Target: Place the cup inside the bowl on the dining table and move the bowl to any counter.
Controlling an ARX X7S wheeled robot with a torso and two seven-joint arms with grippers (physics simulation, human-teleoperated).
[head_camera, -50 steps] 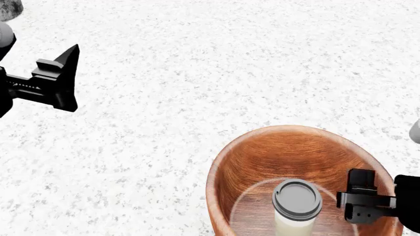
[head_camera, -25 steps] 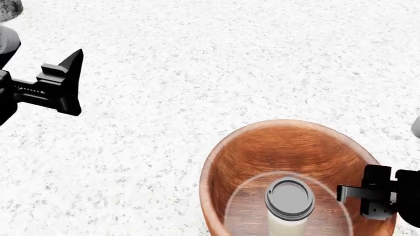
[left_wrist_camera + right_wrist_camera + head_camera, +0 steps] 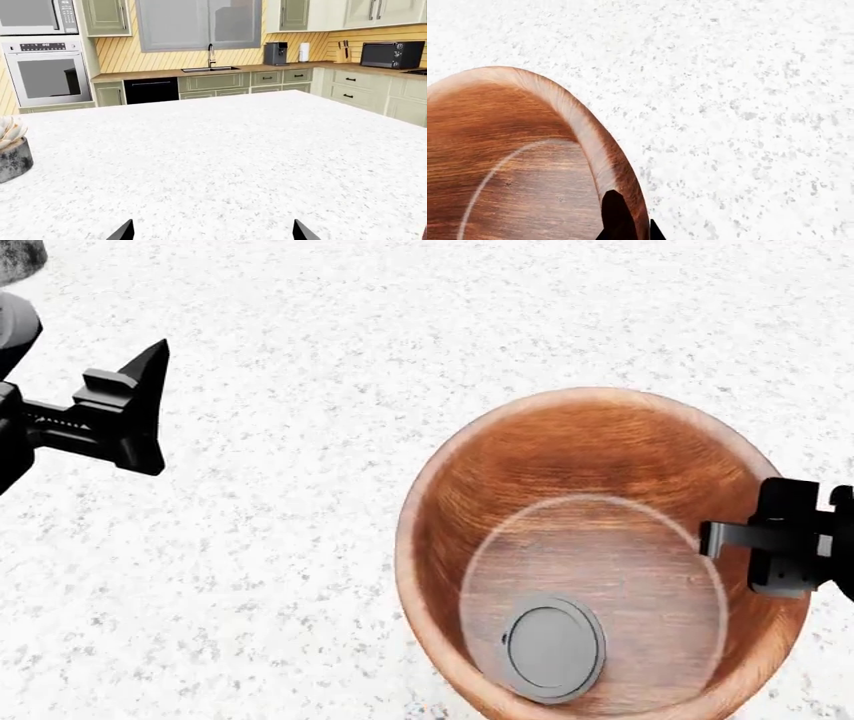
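The reddish-brown wooden bowl [image 3: 587, 450] is over the white speckled dining table [image 3: 334, 340], at the lower right of the head view. The cup [image 3: 551, 647] is inside it near the near wall, and only its dark grey lid shows. My right gripper [image 3: 781, 540] is shut on the bowl's right rim. In the right wrist view [image 3: 637, 231] one finger is inside the rim [image 3: 577, 117] and one outside. My left gripper [image 3: 134, 405] is open and empty over the table at the left, and its tips show in the left wrist view [image 3: 212, 234].
A grey pot [image 3: 13, 157] stands on the table at the far left, also seen in the head view [image 3: 16, 258]. Beyond the table, a brown counter [image 3: 200, 71] with a sink and tap runs along the wall, with an oven, a coffee machine and a toaster oven.
The bowl has moved up in the head view and looks larger, held by my right gripper. The cup now sits lower, against the near wall. My left gripper has barely moved.
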